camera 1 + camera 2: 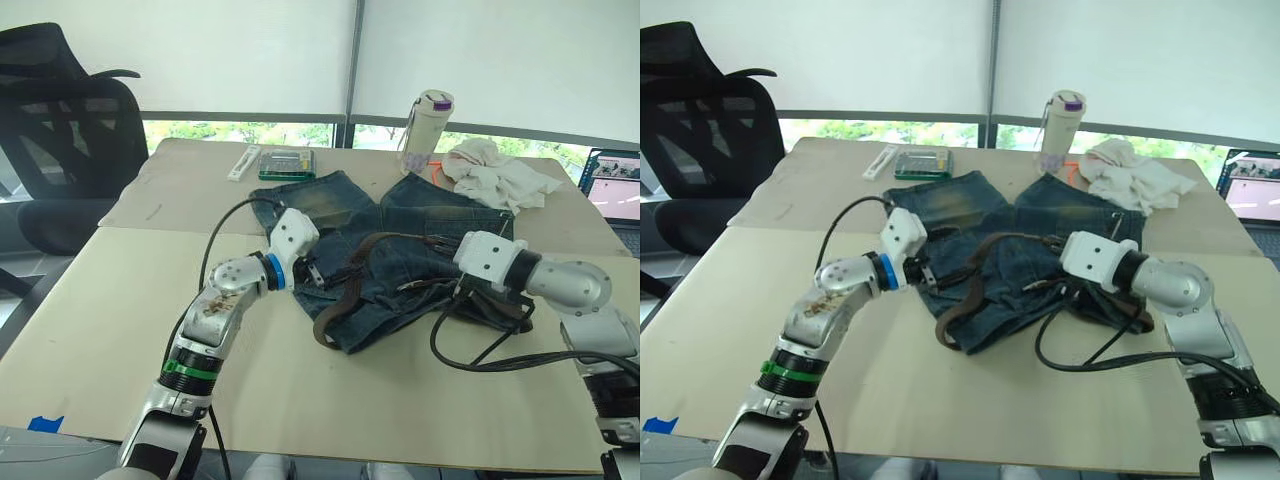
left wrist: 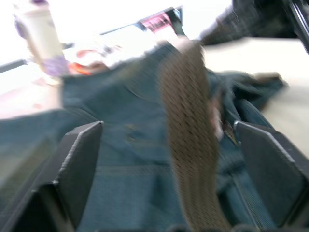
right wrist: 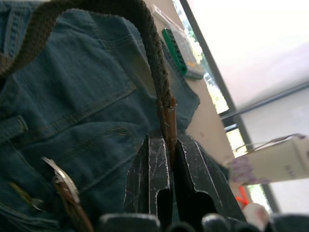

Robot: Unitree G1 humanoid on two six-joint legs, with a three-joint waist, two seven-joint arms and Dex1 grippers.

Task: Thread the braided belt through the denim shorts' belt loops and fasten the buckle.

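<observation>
Two pincers meet over the denim shorts (image 1: 400, 255) lying mid-tabletop (image 1: 120, 330) in the head views, with the braided belt (image 1: 345, 290) looped across the denim. Left wrist view: the left pincer (image 2: 169, 145) gapes wide, belt strap between its fingers. Right wrist view: the right pincer (image 3: 171, 159) pinches the belt's tip, the buckle (image 3: 60, 176) resting on the denim; no writing is legible.

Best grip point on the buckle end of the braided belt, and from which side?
Probably the strap just behind the buckle, not the metal frame: the braided belt is flat there on the denim shorts. Come from above, fingers across its width. The right gripper already pinches the tip end.
</observation>
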